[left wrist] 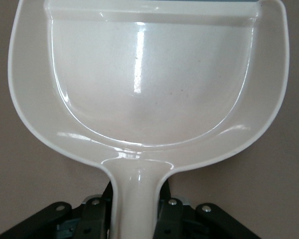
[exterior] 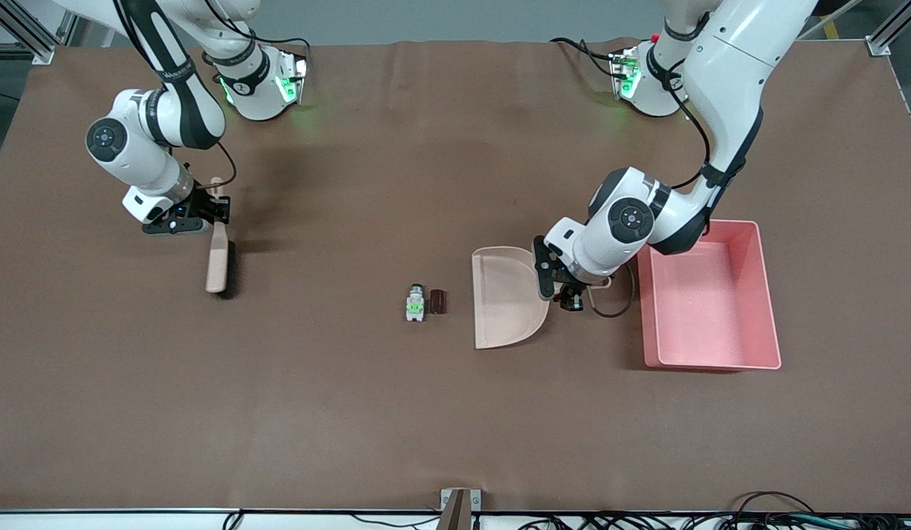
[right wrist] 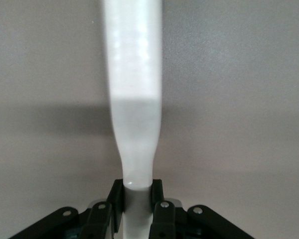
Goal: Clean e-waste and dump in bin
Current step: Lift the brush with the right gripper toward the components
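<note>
Gripping glossy beige dustpan (left wrist: 149,84), left pincer (left wrist: 134,211); right pincer (right wrist: 137,206), smooth brush (right wrist: 134,99).

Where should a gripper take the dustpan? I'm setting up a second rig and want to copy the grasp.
By its handle, coming from the bin's end. The narrow handle fits between the fingers, and the open mouth then faces the e-waste. The left gripper holds it just so.

e-waste parts (exterior: 425,302): 2 | dustpan (exterior: 505,298): 1 | brush (exterior: 218,258): 1 | bin (exterior: 709,305): 1
</note>
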You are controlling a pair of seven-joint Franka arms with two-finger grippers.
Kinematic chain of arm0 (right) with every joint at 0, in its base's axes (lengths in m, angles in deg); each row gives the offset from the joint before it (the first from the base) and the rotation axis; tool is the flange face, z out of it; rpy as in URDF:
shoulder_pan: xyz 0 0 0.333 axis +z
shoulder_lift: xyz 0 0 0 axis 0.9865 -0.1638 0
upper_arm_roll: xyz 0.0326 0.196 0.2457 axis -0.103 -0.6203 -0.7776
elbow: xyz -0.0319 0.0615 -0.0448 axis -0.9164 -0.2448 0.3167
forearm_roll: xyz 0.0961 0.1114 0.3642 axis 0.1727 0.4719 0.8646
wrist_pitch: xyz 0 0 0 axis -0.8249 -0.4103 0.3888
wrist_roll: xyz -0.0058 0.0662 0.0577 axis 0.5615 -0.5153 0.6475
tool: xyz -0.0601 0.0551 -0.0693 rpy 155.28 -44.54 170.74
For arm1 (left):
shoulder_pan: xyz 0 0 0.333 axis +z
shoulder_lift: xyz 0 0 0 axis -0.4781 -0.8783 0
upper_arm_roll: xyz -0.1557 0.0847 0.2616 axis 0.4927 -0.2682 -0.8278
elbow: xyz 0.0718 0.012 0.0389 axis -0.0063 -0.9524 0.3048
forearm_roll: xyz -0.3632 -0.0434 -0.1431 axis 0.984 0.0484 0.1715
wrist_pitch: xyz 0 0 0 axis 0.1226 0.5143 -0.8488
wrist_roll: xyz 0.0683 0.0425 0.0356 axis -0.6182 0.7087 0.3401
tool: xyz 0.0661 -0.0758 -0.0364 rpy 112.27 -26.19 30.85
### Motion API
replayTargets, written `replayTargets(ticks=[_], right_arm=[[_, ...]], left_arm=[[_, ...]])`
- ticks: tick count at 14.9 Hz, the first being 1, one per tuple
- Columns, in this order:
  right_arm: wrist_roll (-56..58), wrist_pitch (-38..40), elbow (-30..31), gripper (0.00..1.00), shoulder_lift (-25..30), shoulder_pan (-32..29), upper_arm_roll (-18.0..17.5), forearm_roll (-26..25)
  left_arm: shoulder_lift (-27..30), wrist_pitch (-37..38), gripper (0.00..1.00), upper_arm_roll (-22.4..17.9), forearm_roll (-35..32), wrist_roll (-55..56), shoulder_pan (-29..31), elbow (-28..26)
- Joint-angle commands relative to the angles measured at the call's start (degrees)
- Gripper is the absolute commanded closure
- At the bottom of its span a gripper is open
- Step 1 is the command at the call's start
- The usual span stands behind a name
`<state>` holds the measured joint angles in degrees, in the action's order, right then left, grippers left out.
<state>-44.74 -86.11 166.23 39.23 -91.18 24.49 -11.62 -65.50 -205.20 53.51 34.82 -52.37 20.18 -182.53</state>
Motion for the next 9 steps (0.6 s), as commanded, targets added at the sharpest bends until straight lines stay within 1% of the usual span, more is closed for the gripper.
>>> replayTargets(ticks=[1,2,4,5,6,7,8,9], right_arm=[[-0.9,-1.7,1.5,0.97,0.6,0.6,-0.1,0.9],[-0.9,-2.0,1.5,1.00,0.3,0.6,-0.1,0.9],[-1.0,-2.3,1.4,1.00,-0.2,0.5,-0.1,0.9],[-2.4,-1.8,1.3,1.00,-0.2,0.6,-0.2,1.2],[-6.5,-1.4,1.0,1.00,-0.1,1.0,-0.5,1.8],[-11.1,-0.6,0.5,1.00,0.0,4.0,-0.6,1.7],[-15.3,0.7,-0.7,1.00,0.2,8.4,-0.4,1.8],[-19.7,2.8,-2.5,1.00,0.3,11.3,-0.4,1.8]], left_arm=[[0.1,-0.1,0.62,0.2,-0.9,-0.3,0.1,0.0],[0.1,-0.1,0.62,0.1,-0.9,-0.4,0.1,-0.1],[0.0,-0.1,0.57,0.2,-0.9,-0.5,0.2,-0.2],[0.0,-0.1,0.57,0.2,-0.9,-0.5,0.1,-0.2],[0.0,-0.1,0.58,0.2,-0.9,-0.6,0.1,-0.2],[0.1,-0.1,0.60,0.2,-0.9,-0.6,0.1,-0.1],[0.0,-0.1,0.65,0.2,-0.9,-0.6,0.1,-0.1],[0.1,-0.1,0.73,0.2,-0.9,-0.6,0.0,0.0]])
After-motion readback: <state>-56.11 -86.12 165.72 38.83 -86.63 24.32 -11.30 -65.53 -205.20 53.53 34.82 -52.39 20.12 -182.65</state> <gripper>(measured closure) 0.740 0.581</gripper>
